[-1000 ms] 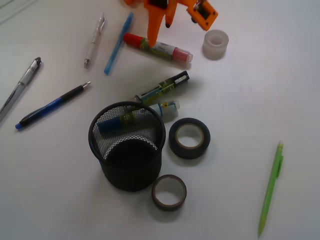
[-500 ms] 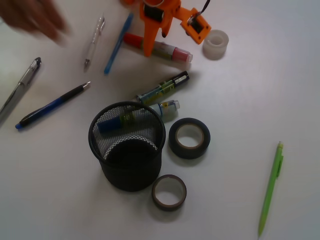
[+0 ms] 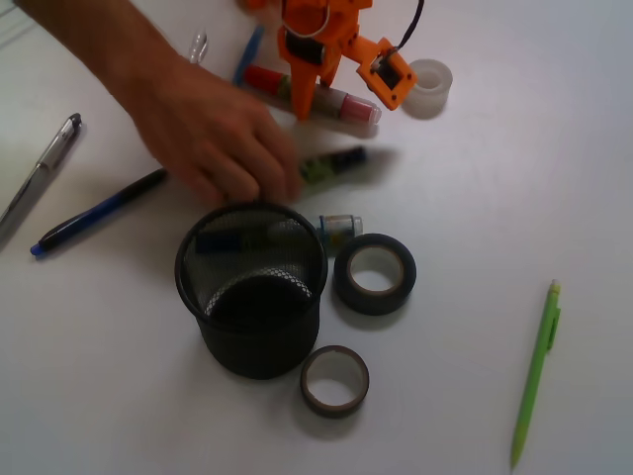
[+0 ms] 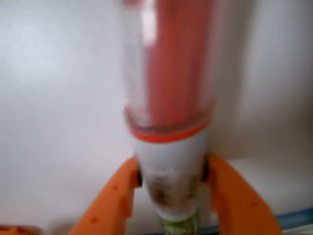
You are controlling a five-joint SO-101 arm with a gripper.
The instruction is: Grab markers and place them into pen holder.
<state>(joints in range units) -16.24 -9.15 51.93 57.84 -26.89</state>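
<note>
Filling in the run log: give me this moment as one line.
pincer: shut on red marker | person's hand: over black marker | pen holder: upright

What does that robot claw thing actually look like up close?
The claw is bright orange plastic, blocky at the top and narrowing to pointed fingers with small holes in them. A small orange box with a dark component inside hangs off one side, and a thin black cable curves up from it.

An office desk — white tabletop [image 3: 554,148] strewn with pens [image 3: 99,210] and tape rolls [image 3: 375,273].
</note>
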